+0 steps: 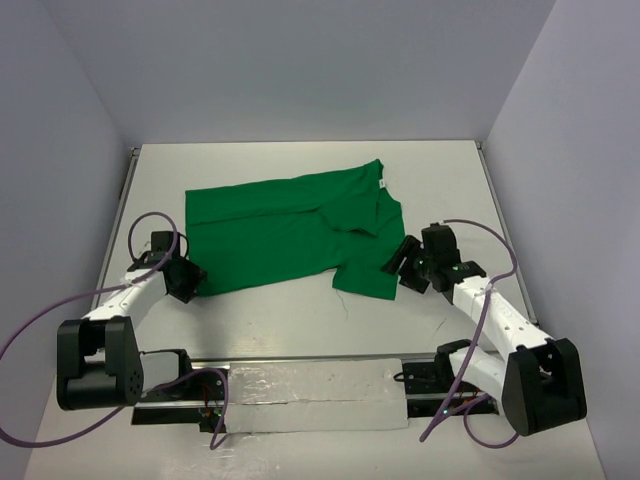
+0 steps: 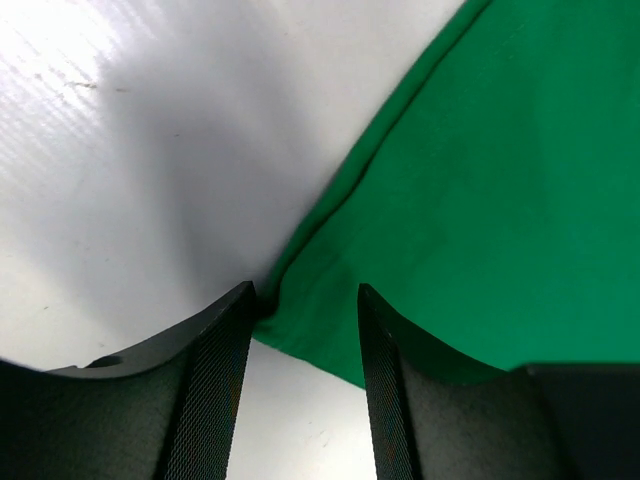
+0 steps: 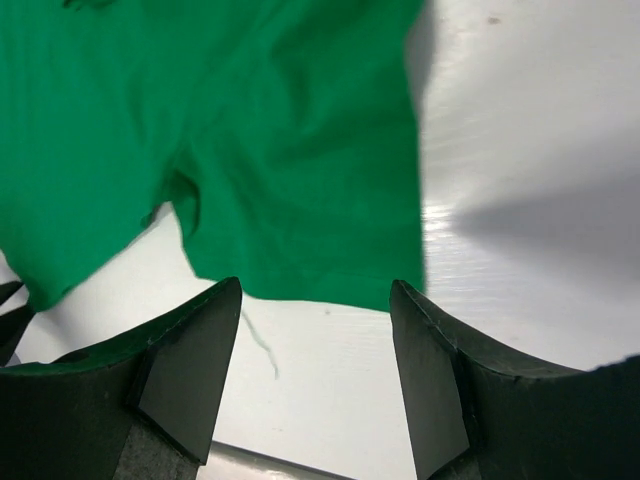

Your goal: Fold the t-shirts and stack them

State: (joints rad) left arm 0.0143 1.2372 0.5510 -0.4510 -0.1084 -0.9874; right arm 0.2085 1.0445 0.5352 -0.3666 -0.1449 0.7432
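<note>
The bright green t-shirt (image 1: 290,230) lies flat on the white table, partly folded, with its collar and small white neck label (image 1: 381,184) at the far right. My left gripper (image 1: 190,280) is open at the shirt's near left corner; in the left wrist view the corner of the shirt (image 2: 480,200) lies between the tips of my left gripper (image 2: 305,290). My right gripper (image 1: 400,262) is open just short of the sleeve hem on the right; in the right wrist view the green sleeve (image 3: 290,150) ends at the tips of my right gripper (image 3: 315,283), with bare table between the fingers.
A loose green thread (image 3: 260,345) lies on the table below the sleeve. A white padded strip (image 1: 310,395) runs along the near edge between the arm bases. Grey walls enclose the table on the left, back and right.
</note>
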